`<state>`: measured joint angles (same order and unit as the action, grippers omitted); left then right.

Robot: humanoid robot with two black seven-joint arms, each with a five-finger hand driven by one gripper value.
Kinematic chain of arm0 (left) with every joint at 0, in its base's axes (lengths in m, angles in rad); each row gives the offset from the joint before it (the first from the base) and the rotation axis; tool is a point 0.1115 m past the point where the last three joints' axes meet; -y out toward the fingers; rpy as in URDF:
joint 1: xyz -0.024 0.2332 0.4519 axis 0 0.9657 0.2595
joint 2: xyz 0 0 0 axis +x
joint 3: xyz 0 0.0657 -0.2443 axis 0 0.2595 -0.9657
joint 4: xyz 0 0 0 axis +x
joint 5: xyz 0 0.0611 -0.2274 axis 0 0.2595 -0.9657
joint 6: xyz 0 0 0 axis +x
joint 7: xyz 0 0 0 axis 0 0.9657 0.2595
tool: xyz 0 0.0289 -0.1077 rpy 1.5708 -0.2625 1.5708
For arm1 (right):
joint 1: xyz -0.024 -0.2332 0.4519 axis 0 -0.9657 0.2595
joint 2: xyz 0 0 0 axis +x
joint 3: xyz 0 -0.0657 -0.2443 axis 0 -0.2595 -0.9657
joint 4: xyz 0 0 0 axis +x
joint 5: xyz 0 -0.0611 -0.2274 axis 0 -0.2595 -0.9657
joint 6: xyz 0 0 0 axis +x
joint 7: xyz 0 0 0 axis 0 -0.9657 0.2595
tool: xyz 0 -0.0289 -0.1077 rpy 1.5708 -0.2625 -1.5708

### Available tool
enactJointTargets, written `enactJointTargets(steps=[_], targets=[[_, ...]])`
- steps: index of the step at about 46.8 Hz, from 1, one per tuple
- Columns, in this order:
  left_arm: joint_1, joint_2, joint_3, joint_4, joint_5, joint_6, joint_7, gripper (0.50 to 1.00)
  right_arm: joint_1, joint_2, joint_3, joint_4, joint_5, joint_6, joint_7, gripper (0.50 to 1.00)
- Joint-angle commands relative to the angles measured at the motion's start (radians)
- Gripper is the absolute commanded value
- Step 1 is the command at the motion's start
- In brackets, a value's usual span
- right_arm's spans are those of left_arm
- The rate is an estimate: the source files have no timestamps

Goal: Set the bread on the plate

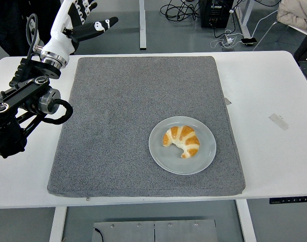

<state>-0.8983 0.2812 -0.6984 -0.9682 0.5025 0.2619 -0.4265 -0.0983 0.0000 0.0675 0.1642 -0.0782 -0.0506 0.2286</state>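
Head view: my left hand [82,17] is raised at the far left corner, fingers loosely spread and holding nothing. The bread [182,140] lies on the plate [161,154], centre-right on the mat [118,101]. I judge it light, soft and flaky, best pinched gently across its thick middle.

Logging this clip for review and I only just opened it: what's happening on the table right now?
The croissant lies on the grey plate, which sits on the grey mat covering the white table. Nothing is touching the bread. The left hand is raised near the picture's top left corner, beyond the mat's far left corner, with its fingers spread and holding nothing. The right arm is not in view. Judged by how things lie, the placing looks done.
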Motion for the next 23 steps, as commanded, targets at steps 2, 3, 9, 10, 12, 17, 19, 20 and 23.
enactJointTargets(steps=[2,3,9,10,12,17,19,20,23], targets=[[0.009,-0.030,-0.016,0.040,-0.051,-0.001,0.000,0.948,-0.001,0.000,0.000,0.000,0.000,0.000,0.000,1.000],[0.009,-0.036,-0.016,0.052,-0.067,0.000,0.000,0.948,0.000,0.000,0.000,0.000,0.000,0.000,0.000,1.000],[0.007,-0.069,-0.032,0.147,-0.188,-0.016,0.000,0.948,0.000,0.000,0.000,0.000,0.000,0.000,0.000,1.000],[0.007,-0.074,-0.036,0.164,-0.208,-0.032,-0.003,0.948,0.000,0.000,0.000,0.000,0.000,0.000,0.000,1.000],[0.004,-0.083,-0.049,0.200,-0.245,-0.071,-0.005,0.948,0.000,0.000,0.000,0.000,0.000,0.000,0.000,1.000],[-0.002,-0.120,-0.084,0.330,-0.324,-0.171,-0.006,0.948,0.000,0.000,0.000,0.000,0.000,0.000,0.000,1.000],[-0.007,-0.138,-0.092,0.396,-0.341,-0.210,-0.005,0.948,0.000,0.000,0.000,0.000,0.000,0.000,0.001,1.000],[-0.010,-0.148,-0.095,0.428,-0.347,-0.229,-0.005,0.948,0.000,0.000,0.000,0.000,0.000,0.000,0.001,1.000],[-0.031,-0.175,-0.101,0.514,-0.360,-0.283,-0.006,0.948,-0.001,0.000,0.000,0.000,0.000,0.000,0.000,1.000]])
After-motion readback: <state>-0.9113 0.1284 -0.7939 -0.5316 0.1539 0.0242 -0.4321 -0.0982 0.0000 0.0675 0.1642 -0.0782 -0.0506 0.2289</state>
